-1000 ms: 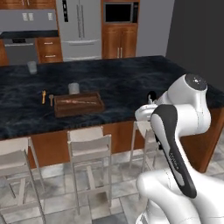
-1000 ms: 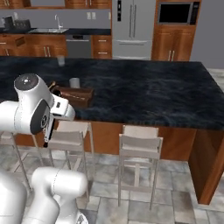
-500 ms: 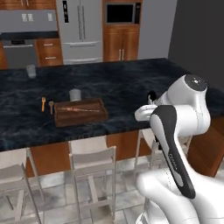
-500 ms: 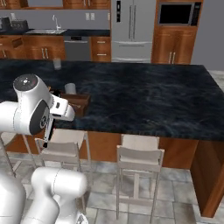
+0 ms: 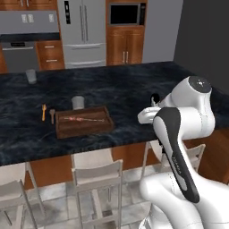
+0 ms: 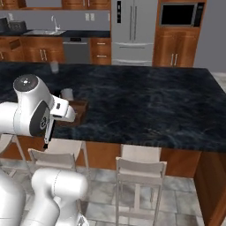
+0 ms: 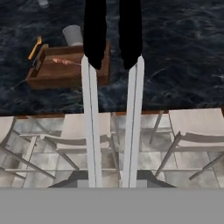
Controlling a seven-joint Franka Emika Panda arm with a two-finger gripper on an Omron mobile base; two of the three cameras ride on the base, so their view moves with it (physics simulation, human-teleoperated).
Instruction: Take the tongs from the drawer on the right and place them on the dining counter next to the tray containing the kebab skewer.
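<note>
The carrying step is not yet under way: the gripper's own open fingers, two pale silvery arms ending in black tips, run straight up the hand view, with nothing between them. They hang out over the pale stools, with the tips reaching above the long black veined stone dining counter (image 5: pixel 129 87). On that slab sits the rectangular dark brown wooden tray (image 5: pixel 84 121), holding the thin kebab skewer (image 5: pixel 80 119) with its reddish pieces. Next, I judge, the arm must take the tongs from the drawer on the right, lower them onto bare stone just beside the tray, then let go. Compared with a second earlier, both base views show the counter lower and larger: the base has driven toward it, while the arm's pose looks unchanged.
</note>
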